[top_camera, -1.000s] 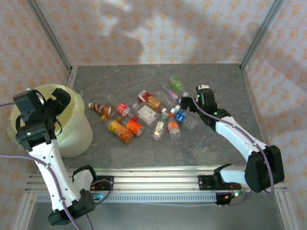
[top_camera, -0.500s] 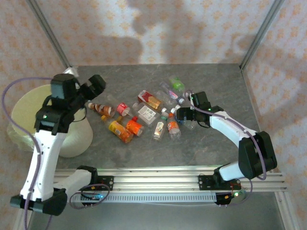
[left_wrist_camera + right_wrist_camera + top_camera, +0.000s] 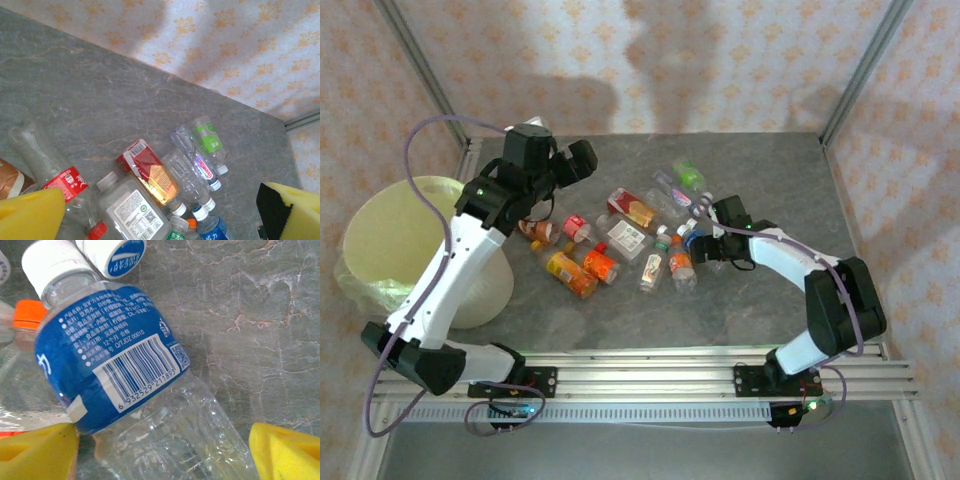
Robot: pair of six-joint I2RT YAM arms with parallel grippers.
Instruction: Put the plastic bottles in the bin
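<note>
About a dozen bottles lie scattered on their sides in the middle of the grey surface, none of them in the bin, which stands at the left edge with its pale bag lining. The left arm reaches over the bin toward the far left part of the surface. Its jaws are released and wide, with the yellow pads far apart and nothing between them. Below them in the wrist view lie a red-label bottle, a white-label bottle, a red-orange one and a green-label one. The right arm is low at the right end of the pile. Its jaws straddle a blue-label bottle lying on the surface, with one pad against the label's edge and the other just beside the clear body. Whether they are pinching it I cannot tell. Two orange bottles lie nearer the front edge.
</note>
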